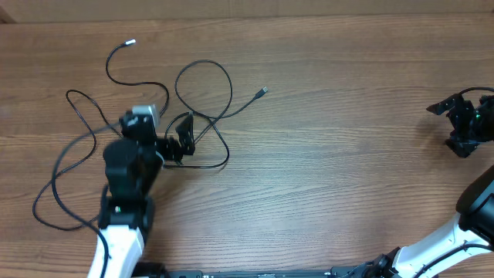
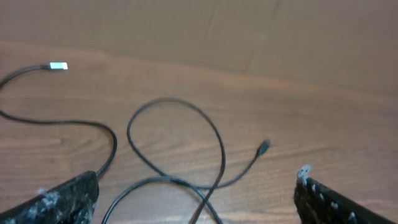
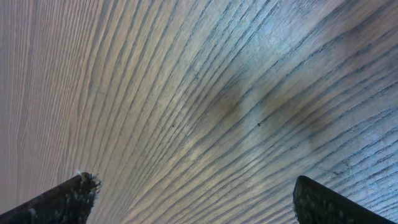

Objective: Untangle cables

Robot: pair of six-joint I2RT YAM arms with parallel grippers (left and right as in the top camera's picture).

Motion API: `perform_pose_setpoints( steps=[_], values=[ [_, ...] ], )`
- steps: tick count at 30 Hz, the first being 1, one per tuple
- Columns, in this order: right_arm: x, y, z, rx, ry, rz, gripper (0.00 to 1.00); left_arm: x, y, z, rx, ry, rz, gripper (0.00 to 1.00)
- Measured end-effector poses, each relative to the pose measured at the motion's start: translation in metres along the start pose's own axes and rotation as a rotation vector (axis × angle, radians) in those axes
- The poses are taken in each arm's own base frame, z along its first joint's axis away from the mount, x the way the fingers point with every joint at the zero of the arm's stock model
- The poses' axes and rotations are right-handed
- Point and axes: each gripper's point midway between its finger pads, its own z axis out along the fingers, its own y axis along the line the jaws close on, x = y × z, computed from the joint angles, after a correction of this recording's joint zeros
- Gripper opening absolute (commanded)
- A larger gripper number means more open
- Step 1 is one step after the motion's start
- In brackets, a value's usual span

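The cables (image 2: pixel 168 99) lie in crossed loops on the left part of the table (image 1: pixel 324 154). The left gripper (image 2: pixel 198 175) sits at them, fingers spread, grasping nothing. The right gripper (image 3: pixel 194 179), likewise spread, is at the table's far right.

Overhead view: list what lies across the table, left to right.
Cable loop → silver plug → left gripper → dark plug → right gripper.

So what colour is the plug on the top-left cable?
The plug is silver, on a black cable; clearest in the left wrist view.
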Motion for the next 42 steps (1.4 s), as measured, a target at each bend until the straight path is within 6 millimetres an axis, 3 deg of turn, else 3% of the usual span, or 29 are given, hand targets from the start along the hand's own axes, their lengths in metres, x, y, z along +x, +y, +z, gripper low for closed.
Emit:
perform_pose_setpoints(
  steps=[16, 21, 31, 37, 42],
  values=[
    [0.0, 0.0, 0.0, 0.0, 0.0, 0.001, 1.0, 0.044, 0.001, -0.04, 0.024, -0.136, 0.028, 1.0],
    [0.0, 0.0, 0.0, 0.0, 0.0, 0.0, 1.0, 0.064, 0.01, -0.049, -0.025, -0.104, -0.03, 1.0],
    [0.0, 0.0, 0.0, 0.0, 0.0, -0.001, 1.0, 0.079, 0.027, -0.074, -0.141, -0.089, -0.067, 1.0],
    [0.0, 0.0, 0.0, 0.0, 0.0, 0.0, 1.0, 0.058, 0.027, -0.084, -0.152, -0.191, -0.031, 1.0],
    [0.0, 0.0, 0.0, 0.0, 0.0, 0.0, 1.0, 0.053, 0.026, -0.087, -0.155, -0.215, -0.02, 1.0]
  ],
)
